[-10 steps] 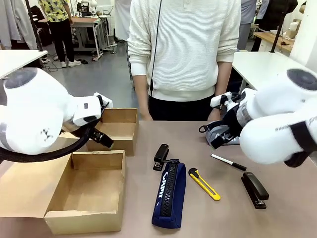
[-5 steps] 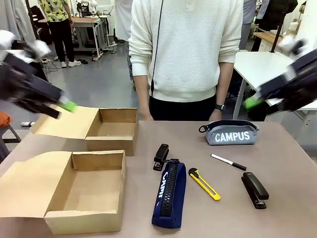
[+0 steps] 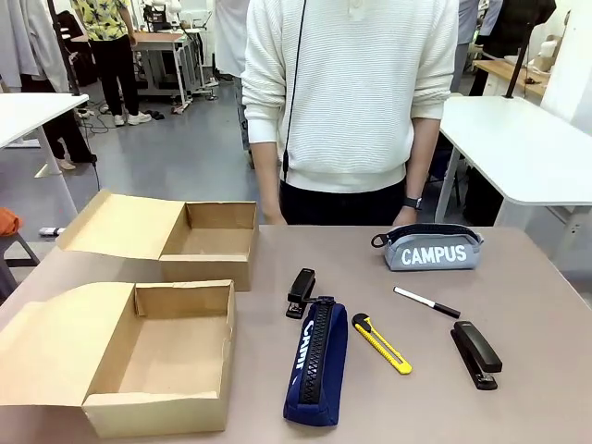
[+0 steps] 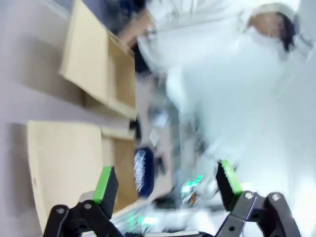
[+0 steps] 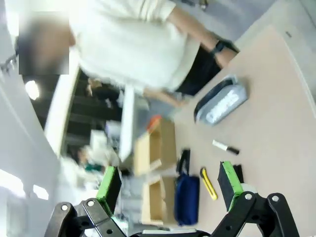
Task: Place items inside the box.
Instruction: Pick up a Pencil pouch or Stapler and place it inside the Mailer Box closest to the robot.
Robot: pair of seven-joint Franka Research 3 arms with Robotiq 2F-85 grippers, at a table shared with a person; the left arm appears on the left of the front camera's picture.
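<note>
While left tool (image 4: 166,180) and right tool (image 5: 168,180) gape empty, the soft navy pencil case (image 3: 316,363) lies beside a cardboard box (image 3: 157,416).

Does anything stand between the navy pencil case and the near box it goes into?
Nothing visible does. Only a bare strip of table lies between the navy case and the near box, which is open, its lid folded out to the left.
</note>
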